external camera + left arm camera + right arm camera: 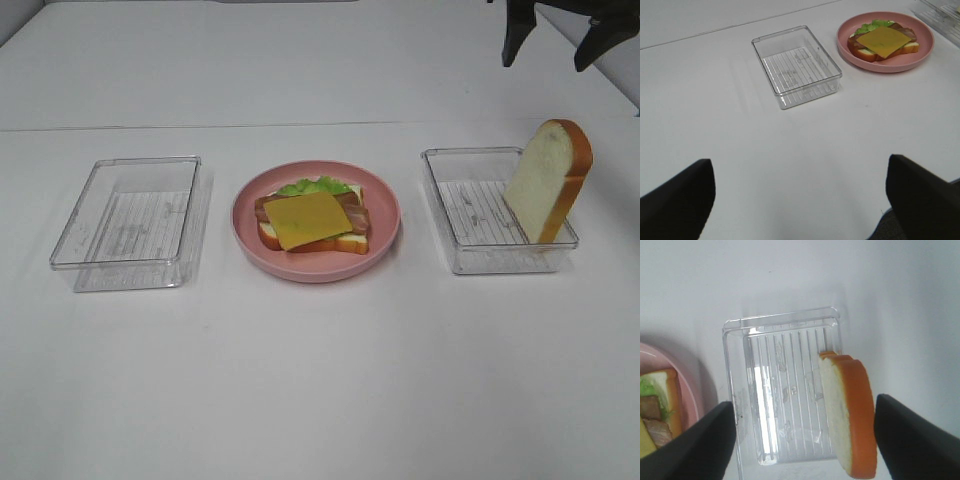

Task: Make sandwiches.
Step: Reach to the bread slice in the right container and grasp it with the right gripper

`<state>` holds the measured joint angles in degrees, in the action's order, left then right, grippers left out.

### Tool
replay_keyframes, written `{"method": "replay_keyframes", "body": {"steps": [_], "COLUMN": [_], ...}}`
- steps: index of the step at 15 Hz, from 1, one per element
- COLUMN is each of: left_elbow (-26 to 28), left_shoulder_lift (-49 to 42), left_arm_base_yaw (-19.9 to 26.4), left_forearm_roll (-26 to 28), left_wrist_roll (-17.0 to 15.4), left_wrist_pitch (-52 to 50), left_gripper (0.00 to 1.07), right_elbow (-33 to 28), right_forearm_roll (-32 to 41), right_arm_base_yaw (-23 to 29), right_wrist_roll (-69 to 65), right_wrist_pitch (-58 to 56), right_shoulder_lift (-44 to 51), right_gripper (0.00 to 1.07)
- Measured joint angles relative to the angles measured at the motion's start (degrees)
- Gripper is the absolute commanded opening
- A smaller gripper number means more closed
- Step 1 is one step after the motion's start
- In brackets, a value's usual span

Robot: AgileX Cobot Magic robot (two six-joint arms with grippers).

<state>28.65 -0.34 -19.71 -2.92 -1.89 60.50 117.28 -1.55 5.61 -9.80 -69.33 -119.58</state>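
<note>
left tray [130,222] bare, bread slice [548,180] in right tray [470,225]

Looks like a lab or test bench to me, not a kitchen. I work over a plain white table [320,400] with bare white surface running to the back, no cooker, sink or utensils in sight. The food is toy: a plastic-looking sandwich stack [312,220] on a pink plate [250,235]. Two clear plastic trays [130,222] flank it, squared up in a row like a staged trial.
</note>
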Motion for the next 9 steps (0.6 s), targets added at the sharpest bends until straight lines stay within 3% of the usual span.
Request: {"method": "replay_keyframes", "body": {"steps": [4, 9], "left_elbow": [0.00, 0.00], "left_shoulder_lift": [0.00, 0.00], "left_arm_base_yaw": [0.00, 0.00], "left_forearm_roll": [0.00, 0.00], "left_wrist_roll": [0.00, 0.00], "left_wrist_pitch": [0.00, 0.00], "left_gripper": [0.88, 0.88], "right_elbow": [-3.21, -10.66], "right_forearm_roll": [4.81, 6.19], "right_arm_base_yaw": [-5.33, -5.96], "right_wrist_roll": [2.58, 5.90], "right_wrist_pitch": [0.06, -0.57], "right_shoulder_lift": [0.69, -0.92], "right_gripper": [0.73, 0.73]}}
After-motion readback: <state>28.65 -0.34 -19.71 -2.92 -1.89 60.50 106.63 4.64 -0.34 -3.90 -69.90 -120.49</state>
